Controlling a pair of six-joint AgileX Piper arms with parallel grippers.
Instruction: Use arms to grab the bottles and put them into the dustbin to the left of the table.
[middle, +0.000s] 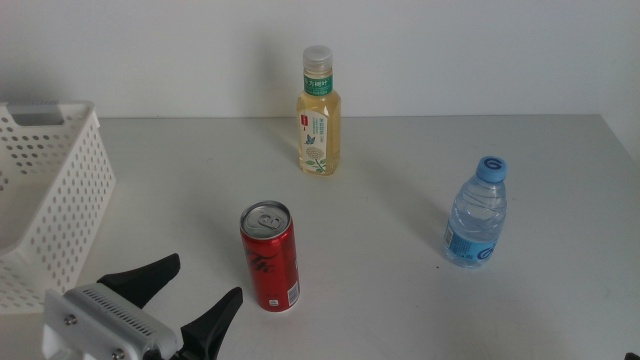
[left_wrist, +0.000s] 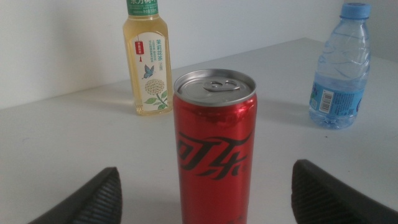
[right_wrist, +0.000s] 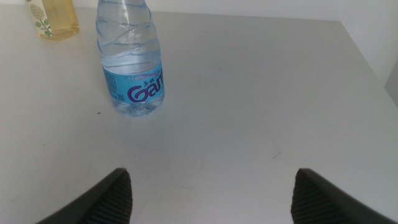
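Left gripper (middle: 190, 300), jaws spread wide and holding nothing, sits at the near edge of the table (middle: 400, 300), lined up on the red can (middle: 269, 257) that stands upright just beyond it. From the left wrist, the can (left_wrist: 215, 146) fills the gap between the two jaws without touching either. Right gripper (right_wrist: 211, 193), also released and empty, waits out of the middle view, looking toward the water bottle (right_wrist: 131, 59) from the near right.

All three containers remain on the table: the can near centre-left, the tea bottle (middle: 318, 115) upright at the far middle, the water bottle (middle: 476, 215) to the right. The dustbin (middle: 55, 200) stands at the left, just beside the gripper.

The step in hand appears to be the approach to the can. The next move likely calls for a short advance to bring the jaws around the can's body, then closing on it.

Room is generous: the items stand well apart, and nothing lies between can and dustbin. Its near wall is the one edge to clear.
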